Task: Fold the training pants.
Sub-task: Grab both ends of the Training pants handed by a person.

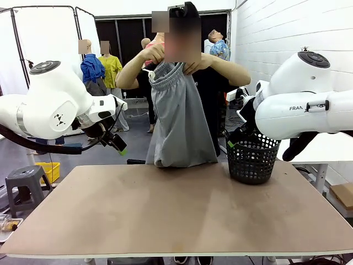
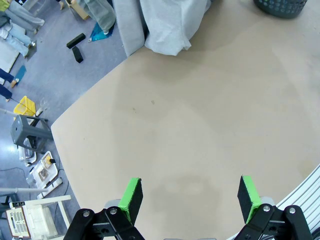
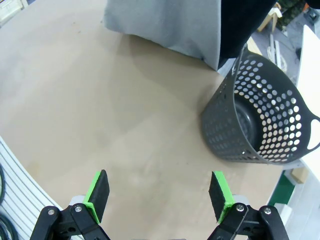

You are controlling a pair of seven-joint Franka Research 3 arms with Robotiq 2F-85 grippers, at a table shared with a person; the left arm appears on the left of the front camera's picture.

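A person at the far side of the table holds the light grey training pants (image 1: 179,118) up by the gathered waistband with both hands. The legs hang down and their ends rest on the table's far edge. The pants' lower part also shows at the top of the left wrist view (image 2: 165,25) and the right wrist view (image 3: 165,25). My left gripper (image 1: 117,144) hovers open above the table's left side, its green pads (image 2: 131,197) wide apart with nothing between them. My right gripper (image 1: 234,141) hangs open by the basket, its pads (image 3: 98,192) also apart and holding nothing.
A black mesh basket (image 1: 252,160) stands empty at the table's far right, beside the pants. The brown tabletop (image 1: 176,210) is bare in front. Off the table's left are a grey stool (image 1: 25,182) and a yellow bin (image 1: 47,170).
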